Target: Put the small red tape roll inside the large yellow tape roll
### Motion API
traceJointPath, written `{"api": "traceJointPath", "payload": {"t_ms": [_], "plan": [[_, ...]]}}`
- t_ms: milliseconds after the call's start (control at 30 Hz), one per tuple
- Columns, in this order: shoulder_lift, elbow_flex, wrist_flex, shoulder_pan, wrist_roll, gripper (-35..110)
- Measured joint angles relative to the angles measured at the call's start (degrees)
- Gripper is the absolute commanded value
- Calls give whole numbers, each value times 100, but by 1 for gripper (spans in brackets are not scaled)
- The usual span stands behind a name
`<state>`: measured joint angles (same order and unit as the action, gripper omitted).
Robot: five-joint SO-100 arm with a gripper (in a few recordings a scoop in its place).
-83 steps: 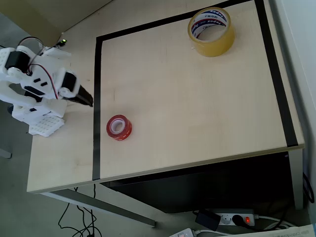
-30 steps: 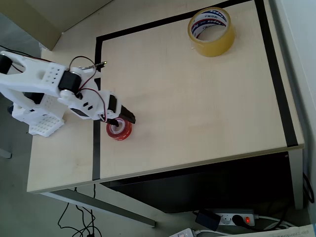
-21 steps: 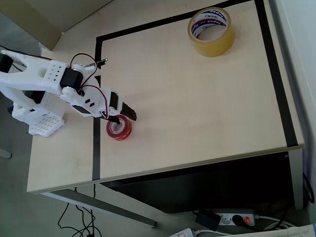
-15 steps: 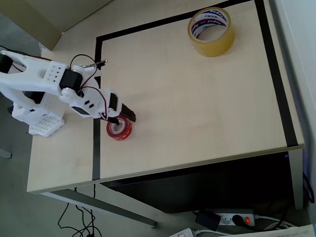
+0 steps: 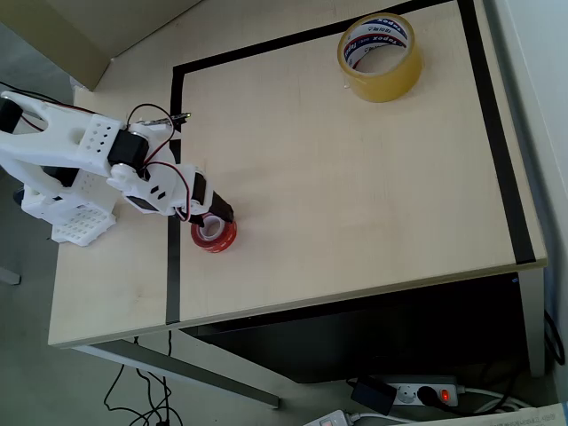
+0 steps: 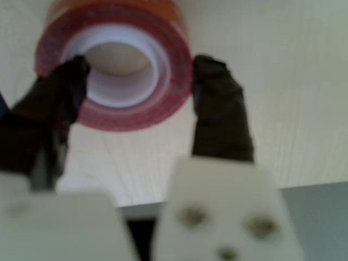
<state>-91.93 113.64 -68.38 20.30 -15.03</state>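
Note:
The small red tape roll (image 5: 216, 235) lies flat on the table near the black tape line at the left. My gripper (image 5: 213, 219) is down over it. In the wrist view the red roll (image 6: 163, 81) with its white core sits between my black fingers. The right finger (image 6: 217, 103) stands against the roll's outer right side, and the left finger (image 6: 51, 109) overlaps its left rim. The gripper (image 6: 141, 68) is open, straddling the roll. The large yellow tape roll (image 5: 380, 57) lies flat at the far right corner of the table.
A black tape rectangle (image 5: 175, 133) borders the work area on the light wooden table (image 5: 355, 195). The arm's white base (image 5: 62, 209) stands at the left edge. The table's front edge (image 5: 355, 297) drops to cables and a power strip below.
The arm swung out from its folded pose and came down over the red roll. In the last half second the fingers dropped lower around it and drew closer together. Neither roll has moved.

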Motion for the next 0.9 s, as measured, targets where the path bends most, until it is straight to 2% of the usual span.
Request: {"api": "traceJointPath", "payload": {"t_ms": [300, 433, 600, 900], "plan": [[105, 158, 369, 0, 9, 17], [114, 158, 466, 0, 9, 9], [378, 167, 1055, 18, 35, 0], [378, 132, 809, -35, 97, 0]]}}
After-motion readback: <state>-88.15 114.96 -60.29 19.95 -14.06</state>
